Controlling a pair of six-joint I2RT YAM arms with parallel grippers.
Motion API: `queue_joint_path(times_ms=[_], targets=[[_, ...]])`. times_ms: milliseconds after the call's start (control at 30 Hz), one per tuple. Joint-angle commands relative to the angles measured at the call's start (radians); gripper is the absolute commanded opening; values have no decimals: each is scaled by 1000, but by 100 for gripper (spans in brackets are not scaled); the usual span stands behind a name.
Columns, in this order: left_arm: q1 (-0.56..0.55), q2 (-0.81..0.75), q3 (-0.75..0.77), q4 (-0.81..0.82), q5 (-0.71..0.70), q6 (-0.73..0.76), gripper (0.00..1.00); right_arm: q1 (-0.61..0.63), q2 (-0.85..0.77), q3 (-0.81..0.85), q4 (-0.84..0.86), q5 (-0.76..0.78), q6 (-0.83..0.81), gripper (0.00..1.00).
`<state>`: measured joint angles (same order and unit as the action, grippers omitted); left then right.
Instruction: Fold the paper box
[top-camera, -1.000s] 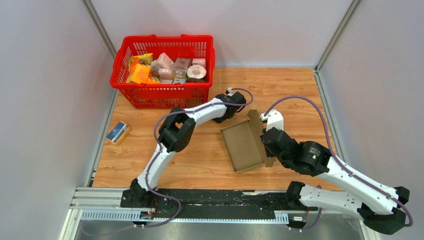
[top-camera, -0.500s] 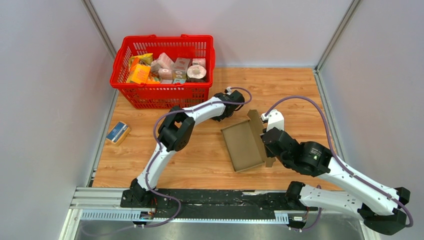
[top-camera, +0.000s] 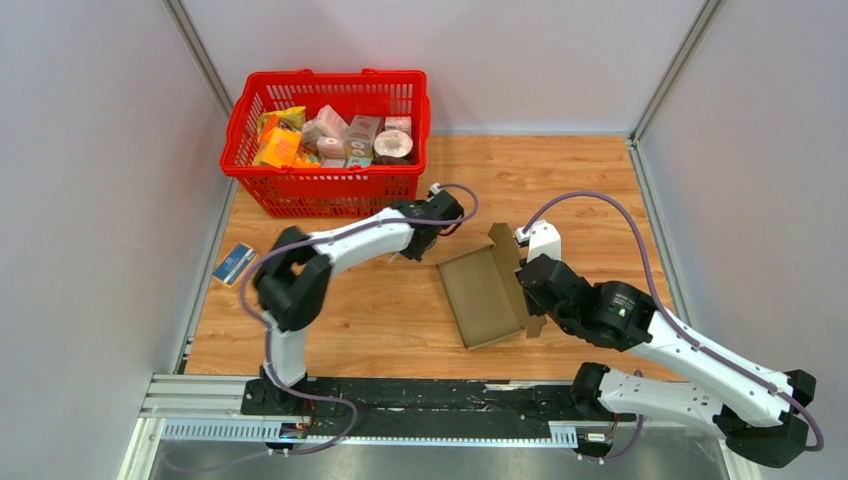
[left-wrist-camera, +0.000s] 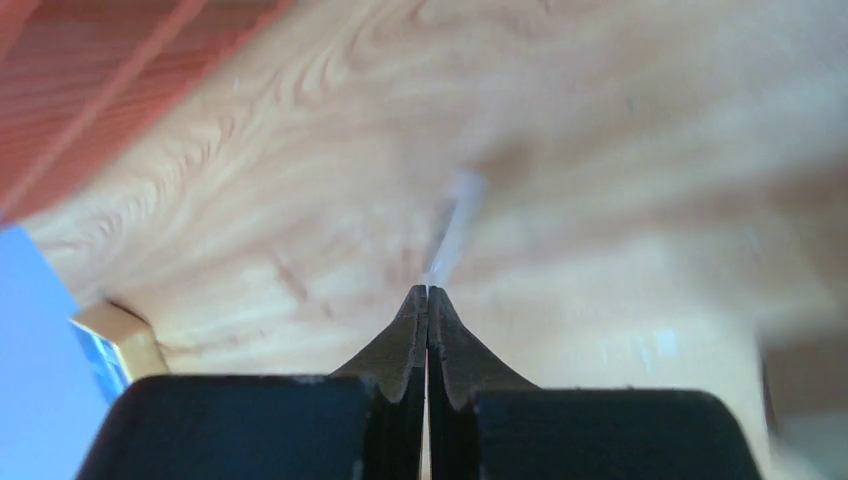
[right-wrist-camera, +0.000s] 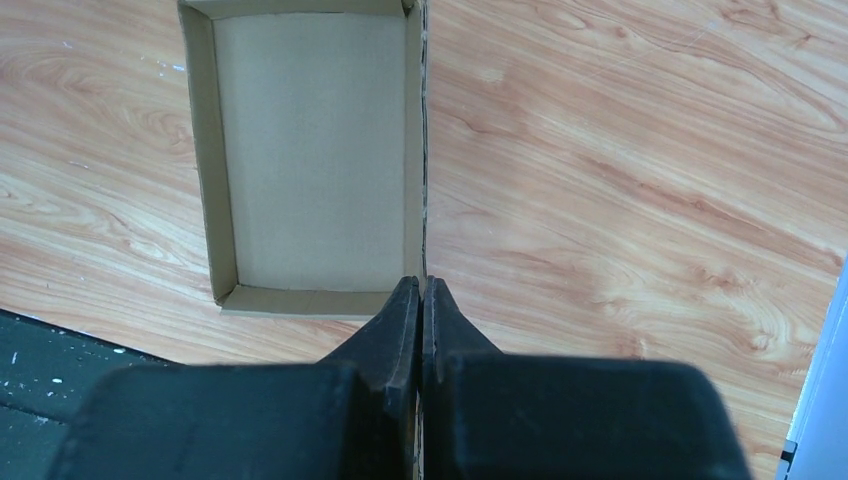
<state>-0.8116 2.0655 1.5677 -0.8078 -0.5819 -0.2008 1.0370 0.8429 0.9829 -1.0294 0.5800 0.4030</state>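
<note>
The paper box (top-camera: 482, 297) lies on the wooden table as a brown cardboard tray with raised walls, and a flap stands up along its right side. In the right wrist view the paper box (right-wrist-camera: 310, 150) shows its bare floor, with its right wall running edge-on into my right gripper (right-wrist-camera: 422, 285), which is shut on that wall. From above, my right gripper (top-camera: 521, 288) sits at the box's right edge. My left gripper (left-wrist-camera: 428, 292) is shut on a thin whitish strip. It hangs over bare wood left of the box (top-camera: 408, 250), apart from it.
A red basket (top-camera: 300, 190) full of groceries stands at the back left. A small blue-and-tan packet (top-camera: 235, 264) lies by the left wall and shows again (left-wrist-camera: 100, 350) in the blurred left wrist view. Grey walls enclose the table; a metal rail (top-camera: 420, 400) runs along the near edge.
My left gripper has shut and its arm has swung left, away from the box's far corner. The box has shifted slightly left in the right gripper's hold.
</note>
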Motion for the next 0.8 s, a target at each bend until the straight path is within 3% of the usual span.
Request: queue_joint_path(times_ms=[0,167,367,600,767], targets=[[-4,-433,-191,101,220,-113,0,-3,15,3,58,-22,-3,0],[14,-770,-412,185,511,-215,0,-6,31,-6,89,-32,19,0],[26,-979,-596,424,812,-431,0,-34,73,3,132,-69,97,0],[26,-924,-797,885,973,-756,0,-52,137,0,177,-131,117,0],[25,-690,-887,1221,1022,-887,0,-57,140,5,187,-152,109,0]])
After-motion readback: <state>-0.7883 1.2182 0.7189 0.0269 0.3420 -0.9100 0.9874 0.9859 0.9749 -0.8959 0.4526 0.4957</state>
